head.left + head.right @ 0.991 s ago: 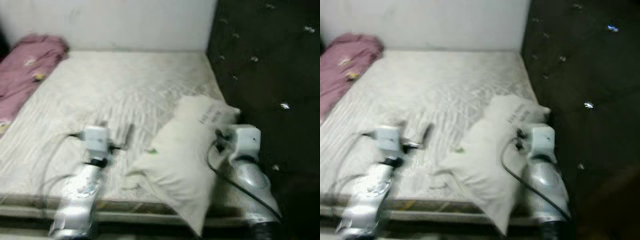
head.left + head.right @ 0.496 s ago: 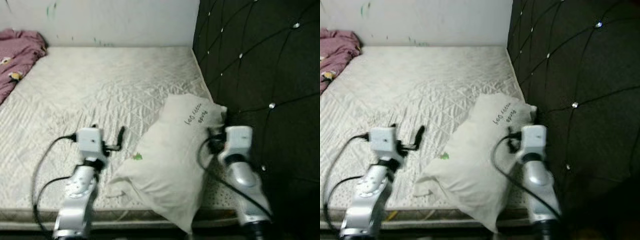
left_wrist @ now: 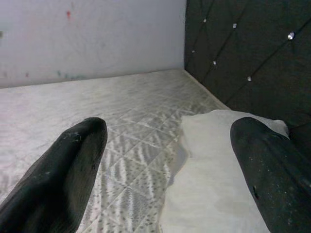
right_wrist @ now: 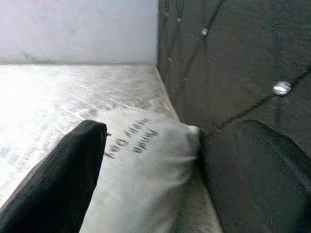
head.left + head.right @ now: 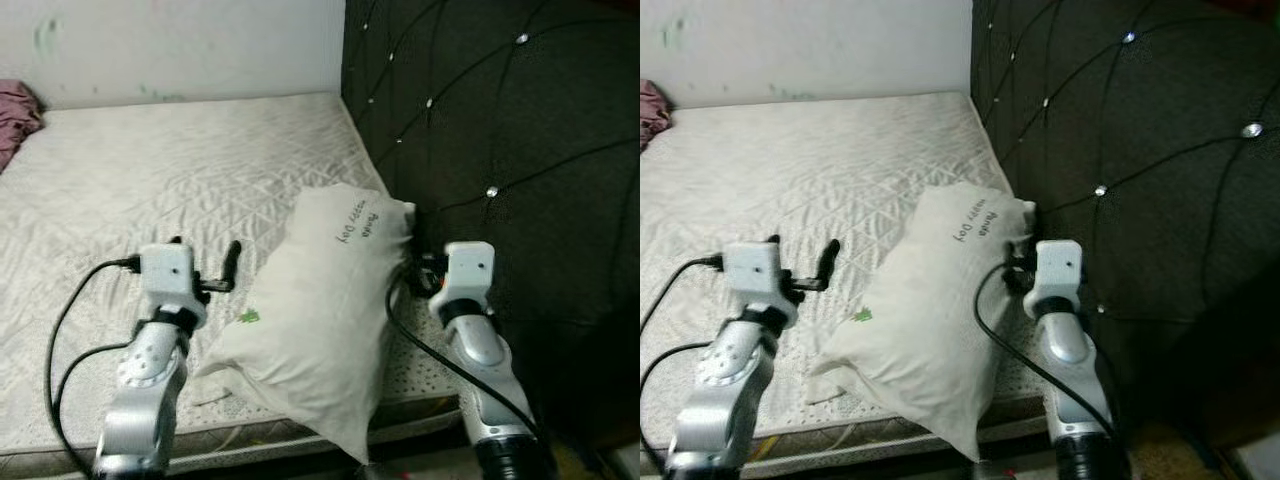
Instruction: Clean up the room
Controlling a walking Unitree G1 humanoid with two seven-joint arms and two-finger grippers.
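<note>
White pillow printed "Panda Happy Day" lies on the mattress between both spread jaws.

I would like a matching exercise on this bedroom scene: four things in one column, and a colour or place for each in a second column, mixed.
Things:
1. pillow
2. headboard
3. blanket
4. left claw

Descriptions:
A. black, tufted with shiny buttons
B. pink, at the far left edge of the mattress
C. white, with dark lettering, against the headboard
D. open, above the mattress beside the pillow

Pairs: 1-C, 2-A, 3-B, 4-D
</note>
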